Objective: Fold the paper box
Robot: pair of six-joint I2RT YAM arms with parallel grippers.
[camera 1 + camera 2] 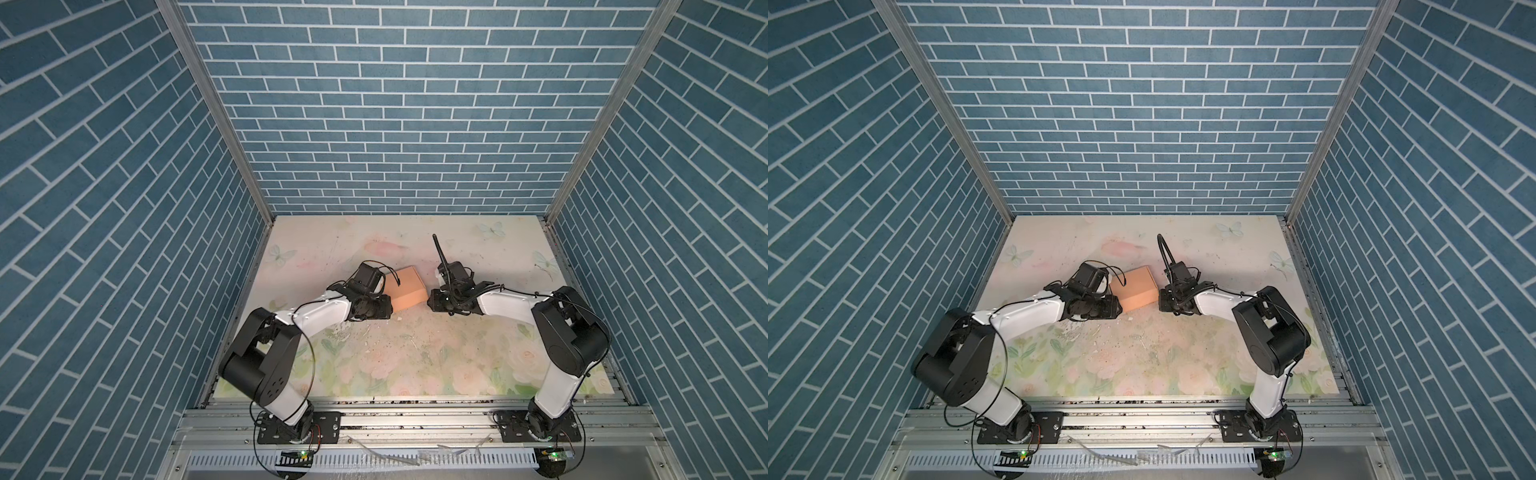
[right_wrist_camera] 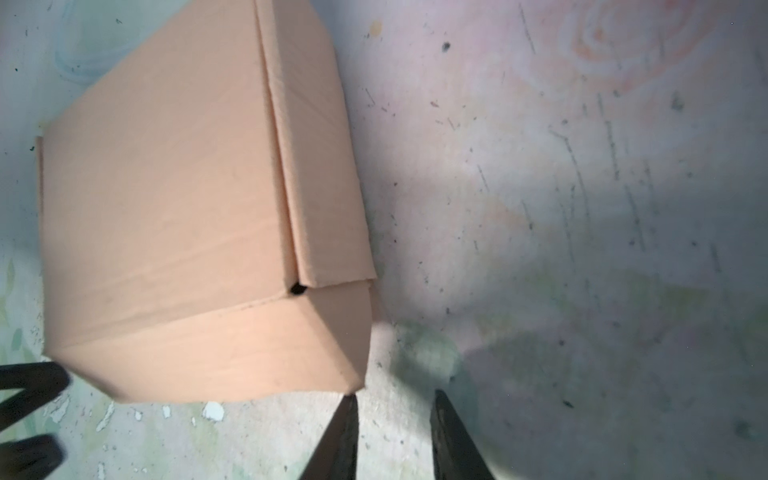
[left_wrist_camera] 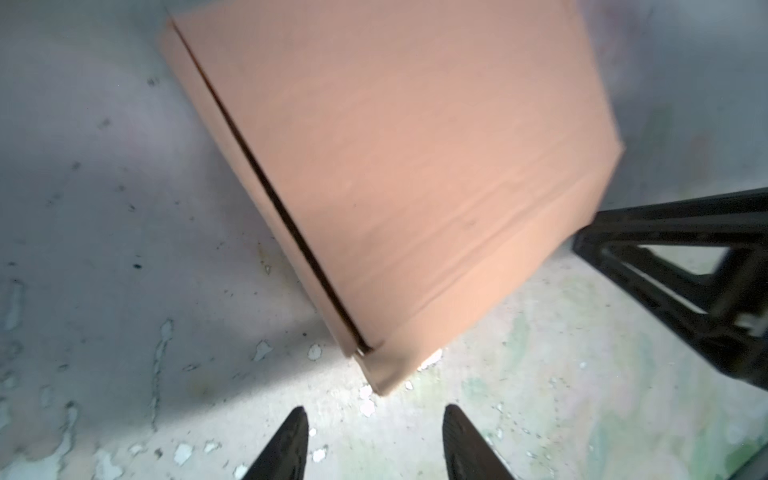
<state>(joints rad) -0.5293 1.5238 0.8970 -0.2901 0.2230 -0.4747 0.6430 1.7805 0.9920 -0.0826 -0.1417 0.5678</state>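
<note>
floral tabletop (image 1: 415,353), blue brick-pattern walls (image 1: 395,104)

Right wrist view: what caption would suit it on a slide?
The paper box sits closed on the flowered table, with the right gripper open and empty beside one corner.

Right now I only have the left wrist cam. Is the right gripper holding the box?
Observer: No. The right wrist view shows the right gripper open and empty, close beside a corner of the paper box.
Operator: Flap on that side down?
Observer: Yes, the side flap lies flat, with a small dark gap at its corner.
Operator: Box lifted?
Observer: No, in both top views it lies on the table.
</note>
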